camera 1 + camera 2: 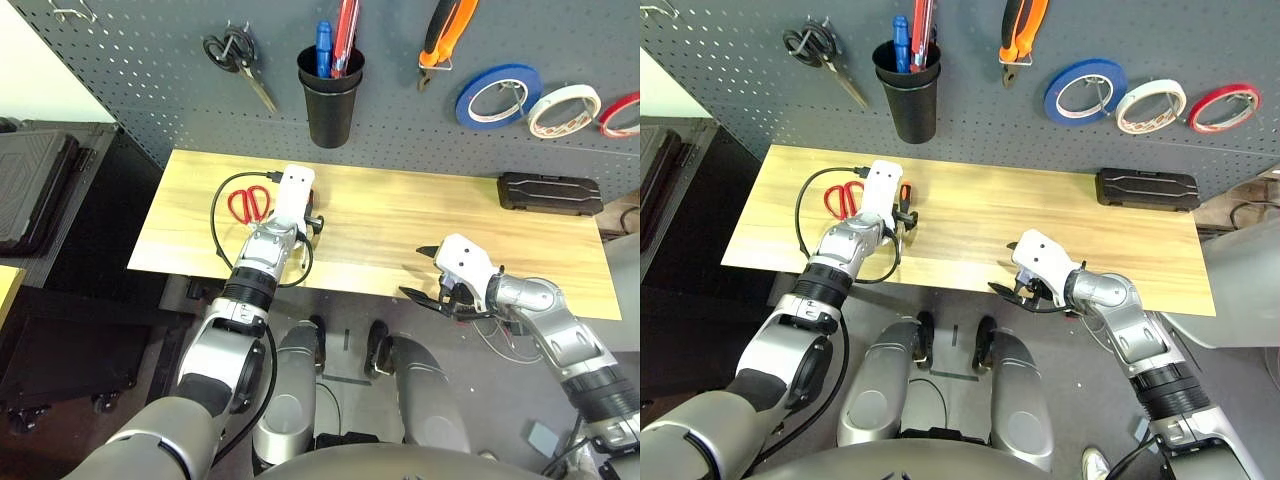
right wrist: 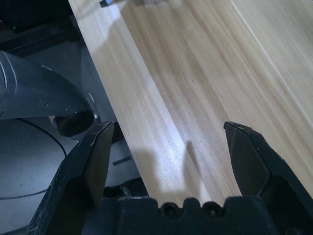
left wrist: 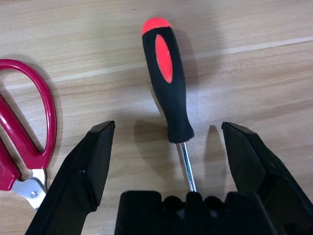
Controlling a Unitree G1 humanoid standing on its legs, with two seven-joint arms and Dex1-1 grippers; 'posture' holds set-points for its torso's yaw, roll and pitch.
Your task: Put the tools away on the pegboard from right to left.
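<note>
Tape roll [image 1: 1151, 107] and pliers [image 1: 1019, 35] hang on the pegboard [image 1: 970, 90]; screwdriver [image 3: 167, 81] (between the left hand's [image 3: 168, 128] spread fingers) and red scissors [image 3: 43, 127] remain; right hand [image 2: 168, 128] open.

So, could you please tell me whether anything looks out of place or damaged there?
Nothing looks damaged or spilled; only the screwdriver and red-handled scissors lie loose on the table, not yet hung.

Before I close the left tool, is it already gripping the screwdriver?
No, the left tool stands open, its fingers on either side of the screwdriver, touching neither side.
</note>
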